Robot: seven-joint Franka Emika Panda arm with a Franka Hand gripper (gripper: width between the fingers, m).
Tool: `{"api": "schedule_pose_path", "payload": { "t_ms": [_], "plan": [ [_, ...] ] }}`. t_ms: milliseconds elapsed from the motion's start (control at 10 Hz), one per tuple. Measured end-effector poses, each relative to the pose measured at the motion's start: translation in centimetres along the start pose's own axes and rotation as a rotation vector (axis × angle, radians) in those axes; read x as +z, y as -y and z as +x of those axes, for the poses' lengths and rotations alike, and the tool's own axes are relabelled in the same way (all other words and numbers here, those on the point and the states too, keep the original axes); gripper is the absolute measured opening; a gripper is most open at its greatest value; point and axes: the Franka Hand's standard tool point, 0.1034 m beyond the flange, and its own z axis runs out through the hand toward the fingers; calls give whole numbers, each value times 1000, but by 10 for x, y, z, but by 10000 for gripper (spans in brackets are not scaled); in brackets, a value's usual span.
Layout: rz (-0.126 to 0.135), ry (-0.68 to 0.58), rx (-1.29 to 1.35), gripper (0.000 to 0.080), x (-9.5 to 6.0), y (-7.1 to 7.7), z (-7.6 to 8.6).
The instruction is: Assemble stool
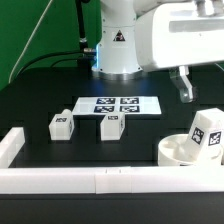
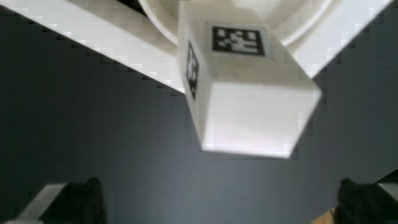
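The round white seat (image 1: 176,152) lies at the exterior view's right, near the front rail. One tagged leg (image 1: 208,132) stands tilted in it. Two more tagged legs (image 1: 61,126) (image 1: 111,126) lie loose on the black table. My gripper (image 1: 186,94) hangs open above the seat, near the top end of the standing leg. In the wrist view that leg (image 2: 249,95) points up toward the camera out of the seat (image 2: 331,45). The gripper (image 2: 222,205) holds nothing, and its dark fingertips (image 2: 71,200) stand far apart and clear of the leg.
The marker board (image 1: 118,104) lies flat behind the two loose legs. A long white rail (image 1: 90,180) borders the table's front and turns up at the exterior view's left (image 1: 10,148). The robot's base (image 1: 118,45) stands at the back.
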Motion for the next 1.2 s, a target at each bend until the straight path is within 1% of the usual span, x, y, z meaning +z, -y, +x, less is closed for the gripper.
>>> {"api": "schedule_pose_path", "payload": {
  "t_ms": [100,200,300,400,500,600,700,800,1000,1200],
  "plan": [
    [17,32,1,649,4,-3,0],
    [46,92,18,649,10,-6,-4],
    [51,162,4,649,14,0,-5],
    [42,203,-35,649,22,8,-6],
    [63,273,-32,649,22,13,-12],
    [81,320,-31,649,21,17,-10],
    [71,286,-35,649,22,13,-4],
    [75,285,-69,649,23,13,-5],
    [78,264,-234,649,14,15,5],
    [127,262,-535,649,18,12,-1]
  ]
}}
